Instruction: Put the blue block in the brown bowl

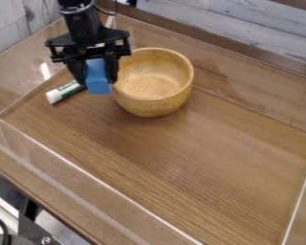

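My black gripper (97,75) points straight down at the back left of the table, shut on the blue block (99,80), which hangs between its fingers just above the wood. The brown bowl (152,81) stands upright immediately to the right of the block, its rim almost touching the gripper's right finger. The bowl's tan inside shows nothing in it.
A white-and-green marker pen (64,91) lies on the table just left of the gripper, partly behind the block. Clear raised walls (15,124) edge the wooden tabletop on the left and front. A grey plank wall runs behind.
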